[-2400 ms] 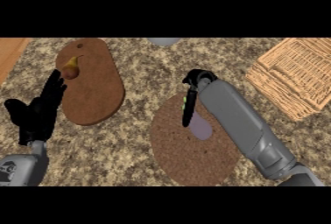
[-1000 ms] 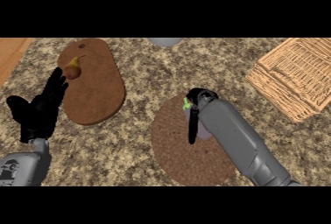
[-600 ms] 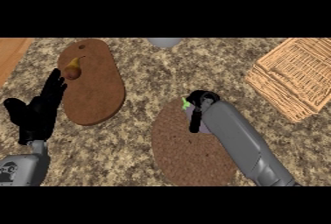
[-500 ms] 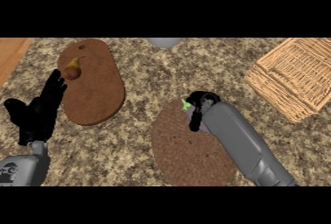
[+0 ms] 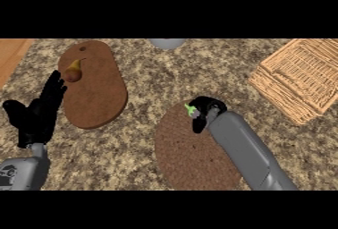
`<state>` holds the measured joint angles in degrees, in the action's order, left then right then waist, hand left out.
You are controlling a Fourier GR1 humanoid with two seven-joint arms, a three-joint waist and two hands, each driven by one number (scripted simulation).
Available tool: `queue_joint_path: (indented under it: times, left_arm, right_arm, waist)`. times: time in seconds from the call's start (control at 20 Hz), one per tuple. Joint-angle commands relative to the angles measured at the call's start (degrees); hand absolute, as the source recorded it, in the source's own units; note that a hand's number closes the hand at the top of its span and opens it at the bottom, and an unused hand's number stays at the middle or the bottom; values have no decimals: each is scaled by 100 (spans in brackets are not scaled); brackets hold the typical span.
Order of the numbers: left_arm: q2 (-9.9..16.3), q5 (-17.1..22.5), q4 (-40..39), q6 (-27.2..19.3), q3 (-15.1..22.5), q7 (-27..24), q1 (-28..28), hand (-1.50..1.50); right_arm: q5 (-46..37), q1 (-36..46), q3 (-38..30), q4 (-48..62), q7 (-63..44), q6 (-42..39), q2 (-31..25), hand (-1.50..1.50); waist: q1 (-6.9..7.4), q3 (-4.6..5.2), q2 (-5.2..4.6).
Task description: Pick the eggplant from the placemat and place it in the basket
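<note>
Right hand [image 5: 206, 108] curled round eggplant [image 5: 191, 109] (mostly hidden)

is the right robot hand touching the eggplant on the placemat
Touching. In the head view the right robot hand is curled round the eggplant, hiding all but its green tip, over the round placemat.

A speckled tan-and-brown granite surface [image 5: 165, 67] carries a reddish-brown woven placemat [image 5: 191, 156], a darker brown wooden board [image 5: 99, 94] with a brown-and-yellow pear [image 5: 73, 71], and a pale straw-coloured wicker basket [image 5: 303, 76]. A bright green stem tip [image 5: 191, 109] shows beside the black right hand [image 5: 206, 109]; the left hand [image 5: 36, 118] is black on a grey forearm.
</note>
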<state>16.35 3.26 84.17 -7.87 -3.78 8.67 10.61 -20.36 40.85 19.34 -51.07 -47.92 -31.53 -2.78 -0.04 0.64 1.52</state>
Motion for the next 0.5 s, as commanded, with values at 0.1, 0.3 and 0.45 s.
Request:
queue_joint_path:
  times: [0.1, 0.3, 0.45]
  left_arm:
    - [-22, 24, 17, 65, 13, -98, -108, 0]
    - [-76, -26, 24, 9, 66, -77, 54, 0]
    - [-91, -30, -72, 27, 99, 22, 192, 0]
  right_arm:
    - [-793, -490, -417, -354, 780, 2950, 130, 150]
    - [-1118, -615, -726, -621, 1485, 4765, 269, 150]
    - [-983, -670, -637, -720, 2135, 5942, 274, 150]
  waist:
    - [7, -89, -184]
    - [20, -97, -218]
    - [177, -91, -239]
